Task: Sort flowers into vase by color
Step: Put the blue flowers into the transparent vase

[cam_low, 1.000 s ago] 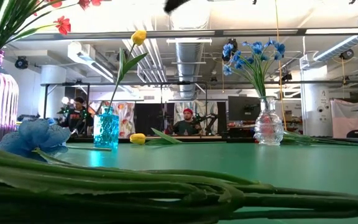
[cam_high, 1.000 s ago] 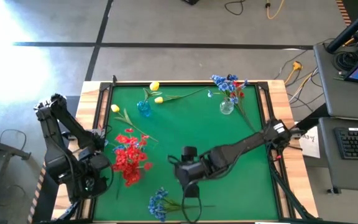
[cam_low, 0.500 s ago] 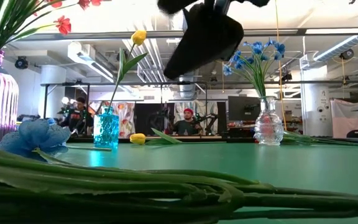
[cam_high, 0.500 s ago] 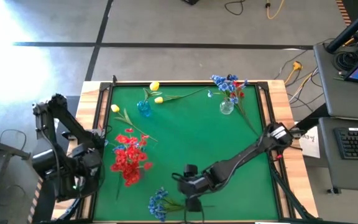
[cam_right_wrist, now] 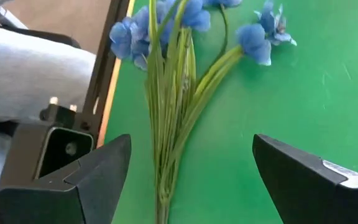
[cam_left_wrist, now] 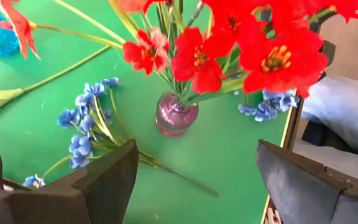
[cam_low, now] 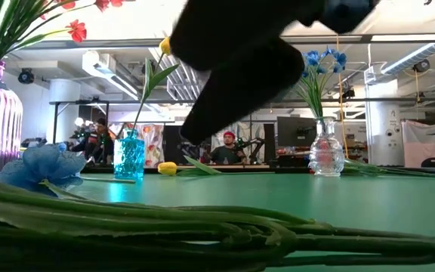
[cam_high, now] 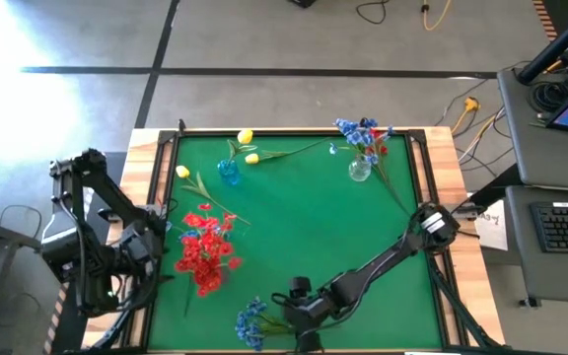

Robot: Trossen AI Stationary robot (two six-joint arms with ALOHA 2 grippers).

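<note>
A loose bunch of blue flowers [cam_high: 252, 320] lies flat by the table's near edge; its stems [cam_right_wrist: 169, 118] run between the fingers of my open right gripper [cam_right_wrist: 191, 143], which hovers above them [cam_high: 302, 325] and touches nothing. In the low view that gripper [cam_low: 240, 68] hangs dark over the stems [cam_low: 202, 227]. Red flowers stand in a purple vase [cam_left_wrist: 176, 115] at the left [cam_high: 205, 256]. My open left gripper [cam_left_wrist: 196, 149] waits beyond the left edge [cam_high: 144, 251], facing that vase.
A clear vase with blue flowers [cam_high: 361, 148] stands far right. A small blue vase [cam_high: 230, 170] holds a yellow flower far left, with loose yellow flowers [cam_high: 251, 157] lying beside it. The green mat's middle [cam_high: 314, 217] is bare. People sit in the room behind [cam_low: 225, 147].
My right gripper has moved toward the table's near edge and come down over the loose blue bunch, still open. My left arm has risen. The flowers and vases have stayed where they were.
</note>
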